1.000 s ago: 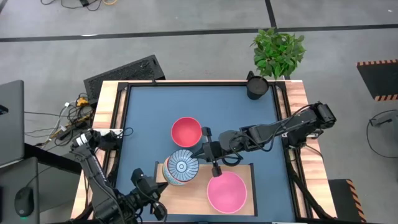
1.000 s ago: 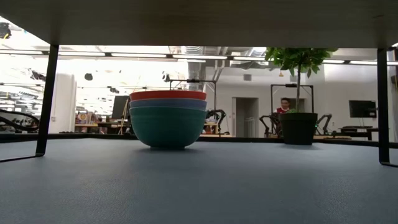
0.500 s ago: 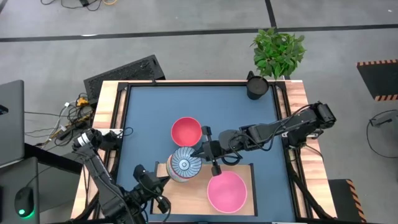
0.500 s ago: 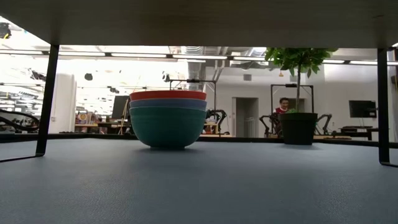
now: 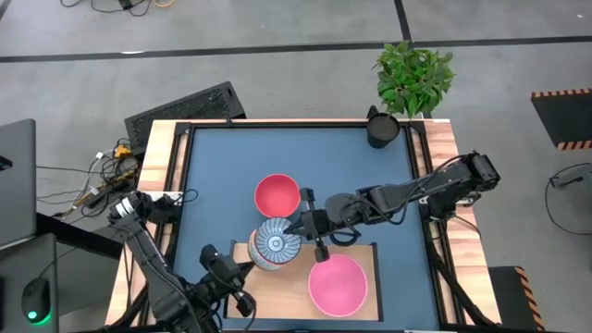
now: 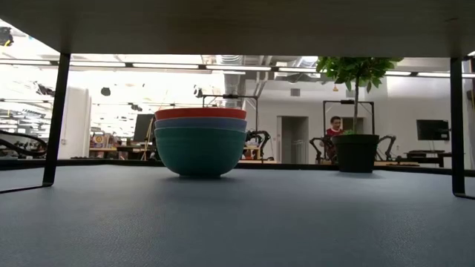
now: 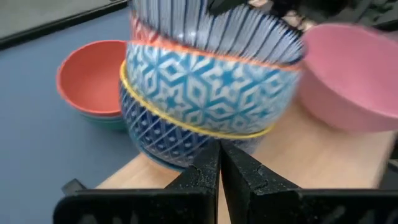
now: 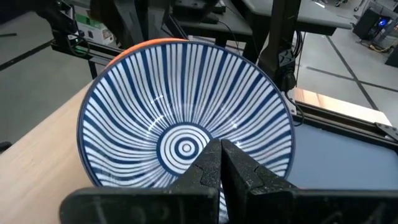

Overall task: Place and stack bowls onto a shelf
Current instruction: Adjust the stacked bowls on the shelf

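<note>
Three small patterned bowls are nested in a stack (image 5: pixel 274 245) on the left end of the pale wooden shelf (image 5: pixel 277 289), with the blue-and-white striped bowl (image 8: pixel 180 137) on top. A wide pink bowl (image 5: pixel 337 284) sits on the shelf's right part. A red bowl (image 5: pixel 277 194) tops a stack of wide bowls (image 6: pixel 200 141) on the blue table. My left gripper (image 5: pixel 244 268) is shut at the patterned stack's near-left side. My right gripper (image 5: pixel 298 226) is shut at the striped bowl's far-right rim. My left gripper's shut fingertips (image 7: pixel 219 149) meet the outer wall of the lowest bowl in the patterned stack (image 7: pixel 186 140), coming about level from the table's near-left. The stack stands upright on the shelf. My right gripper's shut fingers (image 8: pixel 211 163) reach over the striped bowl's rim from the far right. I cannot tell whether they touch it.
A potted plant (image 5: pixel 413 76) stands at the table's far right corner. Bare blue tabletop (image 5: pixel 222 166) lies to the left of and beyond the red bowl. The shelf's legs (image 6: pixel 56 119) show in the low view.
My left gripper has moved toward the table's right and far side, up to the patterned stack. The stack has slid a little along the shelf toward the right and far side. My right gripper has kept still.
</note>
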`<state>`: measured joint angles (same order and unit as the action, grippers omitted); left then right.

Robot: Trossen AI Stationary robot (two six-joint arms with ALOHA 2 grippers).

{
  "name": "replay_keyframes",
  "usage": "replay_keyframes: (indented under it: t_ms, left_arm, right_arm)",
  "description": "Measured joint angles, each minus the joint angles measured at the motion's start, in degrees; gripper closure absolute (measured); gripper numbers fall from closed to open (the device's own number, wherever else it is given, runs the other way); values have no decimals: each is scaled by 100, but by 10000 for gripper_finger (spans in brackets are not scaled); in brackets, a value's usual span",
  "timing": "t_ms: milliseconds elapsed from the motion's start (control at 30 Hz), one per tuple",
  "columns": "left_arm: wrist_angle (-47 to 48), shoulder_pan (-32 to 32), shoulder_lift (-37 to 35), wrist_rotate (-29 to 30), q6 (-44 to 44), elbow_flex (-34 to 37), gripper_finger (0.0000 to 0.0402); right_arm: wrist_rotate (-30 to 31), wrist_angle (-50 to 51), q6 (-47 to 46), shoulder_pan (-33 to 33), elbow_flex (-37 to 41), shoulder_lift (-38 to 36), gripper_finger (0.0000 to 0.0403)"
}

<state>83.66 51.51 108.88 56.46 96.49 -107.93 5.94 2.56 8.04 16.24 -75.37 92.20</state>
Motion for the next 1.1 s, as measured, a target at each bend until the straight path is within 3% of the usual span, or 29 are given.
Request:
replay_keyframes:
  t_ms: [333, 367, 533, 600, 867, 1100]
  left_arm:
    - [335, 32, -4, -284, 165, -175, 402]
    - [339, 36, -4, -324, 167, -175, 402]
    - [456, 134, -4, -490, 386, -176, 402]
    - [457, 144, -4, -489, 443, -177, 402]
    - [435, 144, -4, -458, 469, -178, 402]
    - [387, 146, -4, -449, 474, -178, 401]
  right_arm:
    - [56, -143, 79, 27, 0, -17, 376]
    - [235, -182, 131, 50, 0, -19, 376]
    - [2338, -379, 830, 132, -11, -577, 376]
    - [2547, -283, 828, -50, -19, -737, 376]
    - [803, 759, -562, -980, 2, -274, 383]
    - [-665, 894, -834, -1077, 0, -114, 384]
